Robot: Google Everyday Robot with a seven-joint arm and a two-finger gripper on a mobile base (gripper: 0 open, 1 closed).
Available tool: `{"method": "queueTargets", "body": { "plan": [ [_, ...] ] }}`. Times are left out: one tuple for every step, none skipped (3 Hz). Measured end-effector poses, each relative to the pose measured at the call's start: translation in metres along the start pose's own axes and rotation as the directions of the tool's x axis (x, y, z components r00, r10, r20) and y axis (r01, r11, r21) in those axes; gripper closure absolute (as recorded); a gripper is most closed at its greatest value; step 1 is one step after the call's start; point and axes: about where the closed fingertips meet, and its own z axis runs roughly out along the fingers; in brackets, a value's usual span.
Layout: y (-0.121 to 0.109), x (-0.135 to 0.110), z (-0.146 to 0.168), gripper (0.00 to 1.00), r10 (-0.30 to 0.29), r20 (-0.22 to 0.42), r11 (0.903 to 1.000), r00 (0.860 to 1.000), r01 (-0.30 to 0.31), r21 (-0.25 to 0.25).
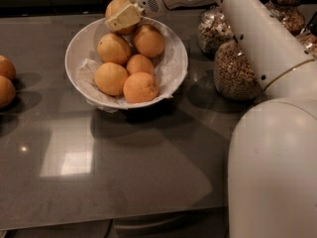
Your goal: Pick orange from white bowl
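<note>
The white bowl [68, 63], lined with crumpled white paper, stands at the back middle of the dark table and holds several oranges [140, 87]. My gripper [119, 13] reaches in from the upper right and sits over the bowl's far rim. It is still closing on one orange [115, 6]. A cream finger pad [124, 18] lies across the front of that orange; the other finger is hidden behind it. That orange sits above the others, just over the far rim.
Two loose oranges [6, 78] lie at the left table edge. Glass jars of nuts or grains [235, 71] [212, 29] stand right of the bowl, another [290, 9] at the back right. My white arm and body [272, 167] fill the right side.
</note>
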Motion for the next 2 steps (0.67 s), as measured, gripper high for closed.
{"method": "queueTargets", "body": {
  "plan": [
    [0.0000,0.0000,0.0000,0.90,0.000,0.000,1.0000,1.000,0.000,0.000],
    [0.0000,0.0000,0.0001,1.00,0.000,0.000,1.0000,1.000,0.000,0.000]
  ]
}}
